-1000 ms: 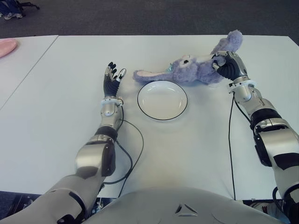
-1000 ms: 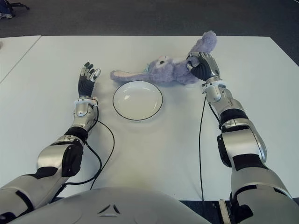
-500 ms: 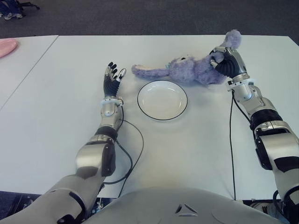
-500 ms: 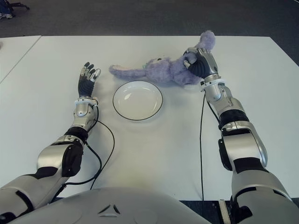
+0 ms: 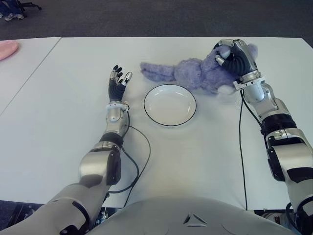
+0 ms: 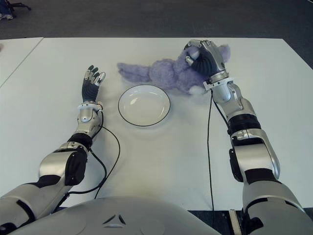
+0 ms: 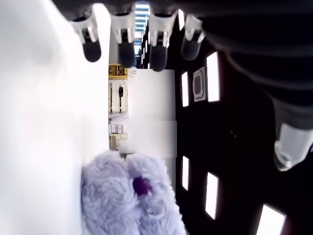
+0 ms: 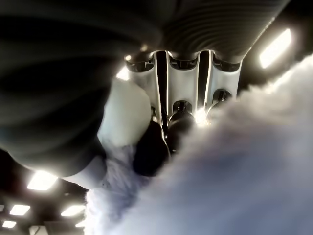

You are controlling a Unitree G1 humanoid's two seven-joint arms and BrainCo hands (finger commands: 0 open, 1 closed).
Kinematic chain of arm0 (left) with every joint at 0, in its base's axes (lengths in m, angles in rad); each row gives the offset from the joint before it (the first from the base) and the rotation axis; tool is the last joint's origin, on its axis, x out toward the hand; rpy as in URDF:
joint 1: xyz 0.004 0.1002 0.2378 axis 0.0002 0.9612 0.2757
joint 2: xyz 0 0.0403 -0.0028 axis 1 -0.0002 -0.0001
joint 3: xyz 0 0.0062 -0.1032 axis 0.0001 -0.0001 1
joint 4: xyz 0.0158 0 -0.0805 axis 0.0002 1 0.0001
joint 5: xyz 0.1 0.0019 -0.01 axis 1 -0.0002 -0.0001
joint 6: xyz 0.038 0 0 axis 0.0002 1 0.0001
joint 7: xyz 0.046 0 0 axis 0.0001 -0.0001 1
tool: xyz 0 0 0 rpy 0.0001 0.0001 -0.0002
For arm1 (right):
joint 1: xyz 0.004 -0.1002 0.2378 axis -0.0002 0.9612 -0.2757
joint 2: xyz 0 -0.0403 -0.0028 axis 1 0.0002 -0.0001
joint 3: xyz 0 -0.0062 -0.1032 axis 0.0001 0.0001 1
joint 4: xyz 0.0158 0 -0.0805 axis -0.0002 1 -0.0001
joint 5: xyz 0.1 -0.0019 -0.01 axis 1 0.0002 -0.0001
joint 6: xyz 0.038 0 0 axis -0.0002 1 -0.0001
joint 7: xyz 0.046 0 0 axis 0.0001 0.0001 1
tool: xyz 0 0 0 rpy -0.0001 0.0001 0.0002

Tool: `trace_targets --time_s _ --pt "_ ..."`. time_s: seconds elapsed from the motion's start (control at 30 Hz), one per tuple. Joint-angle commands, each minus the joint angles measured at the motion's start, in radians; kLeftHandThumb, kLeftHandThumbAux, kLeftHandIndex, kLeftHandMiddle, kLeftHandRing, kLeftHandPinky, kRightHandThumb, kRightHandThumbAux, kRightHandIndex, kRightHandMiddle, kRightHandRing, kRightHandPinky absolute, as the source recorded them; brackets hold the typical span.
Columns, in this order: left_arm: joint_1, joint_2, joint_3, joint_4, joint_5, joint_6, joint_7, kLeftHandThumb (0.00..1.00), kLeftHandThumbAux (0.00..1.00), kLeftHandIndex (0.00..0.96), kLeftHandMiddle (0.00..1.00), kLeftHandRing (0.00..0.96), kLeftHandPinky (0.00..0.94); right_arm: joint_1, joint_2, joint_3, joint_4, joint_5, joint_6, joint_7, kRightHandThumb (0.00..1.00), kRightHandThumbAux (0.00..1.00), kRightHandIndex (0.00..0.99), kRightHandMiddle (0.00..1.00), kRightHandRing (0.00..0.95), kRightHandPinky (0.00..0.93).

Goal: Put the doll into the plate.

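A fluffy purple doll [image 5: 191, 74] with long ears stretches across the white table [image 5: 195, 156], just behind the plate. My right hand [image 5: 235, 57] is shut on its right end, fingers curled into the plush, lifting that end off the table; plush fills the right wrist view [image 8: 234, 166]. The white plate [image 5: 169, 105] with a dark rim sits in the middle, nothing in it. My left hand [image 5: 117, 81] shows left of the plate, fingers spread and holding nothing. The left wrist view catches the doll [image 7: 132, 200] farther off.
A black cable [image 5: 241, 147] runs along my right forearm over the table. Another cable [image 5: 139, 156] loops beside my left arm. A pink object [image 5: 7, 49] lies on a neighbouring table at far left. Dark floor lies beyond the table's far edge.
My right hand has risen and swung left with the doll's end in it. The doll's head has rolled over and its face no longer shows. The left hand has not moved.
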Motion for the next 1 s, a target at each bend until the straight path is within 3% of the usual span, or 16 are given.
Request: trace_targets --time_s 0.03,0.4,1.0 --pt "0.235 -0.109 -0.006 0.147 -0.001 0.086 0.020 0.000 0.543 0.065 0.120 0.100 0.072 0.000 -0.002 -0.006 -0.030 0.015 -0.063 0.023 0.700 0.724 0.437 0.810 0.801 0.798" --pt "0.238 -0.108 -0.018 0.145 0.013 0.078 0.030 0.000 0.549 0.072 0.120 0.103 0.079 -0.057 0.005 -0.002 -0.016 0.000 -0.100 0.028 0.702 0.724 0.437 0.817 0.811 0.804" --pt "0.227 -0.106 -0.006 0.154 0.001 0.105 0.011 0.000 0.537 0.079 0.117 0.092 0.060 -0.100 0.058 -0.007 -0.112 0.041 -0.098 0.097 0.706 0.721 0.439 0.834 0.828 0.819"
